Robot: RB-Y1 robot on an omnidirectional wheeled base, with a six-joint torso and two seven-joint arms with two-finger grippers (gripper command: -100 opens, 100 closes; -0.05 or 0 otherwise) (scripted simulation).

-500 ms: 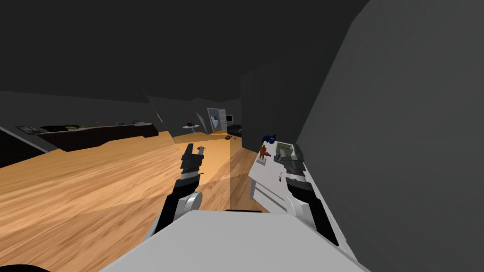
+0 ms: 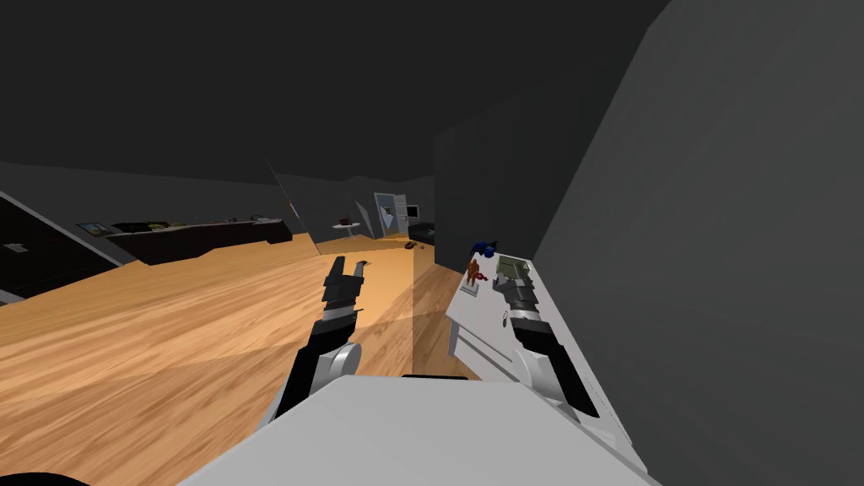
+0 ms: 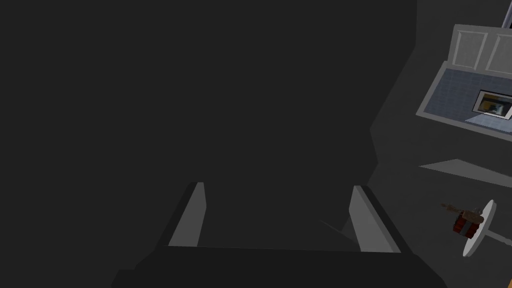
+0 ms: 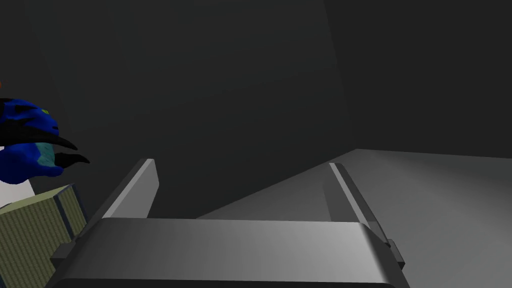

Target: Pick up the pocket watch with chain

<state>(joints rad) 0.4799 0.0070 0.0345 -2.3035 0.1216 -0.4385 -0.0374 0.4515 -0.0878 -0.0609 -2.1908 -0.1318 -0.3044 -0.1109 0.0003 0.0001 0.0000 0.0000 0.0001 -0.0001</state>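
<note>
Wood floor [image 2: 169, 337] lies open leftward; right hand [image 4: 241, 167] hangs spread, empty, over white cabinet [image 2: 481, 327].

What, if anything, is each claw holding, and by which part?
Nothing is held. The left claw and the right claw both stand open and empty.

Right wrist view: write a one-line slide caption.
Open right gripper beside a blue figure and an olive box.

White cabinet top [image 2: 483, 327] along the right wall. On it: orange figurine [image 2: 473, 270], blue figure [image 2: 483, 248], olive-green box [image 2: 510, 267]. Nearer me, a small dark ring [image 2: 504, 318].
</note>
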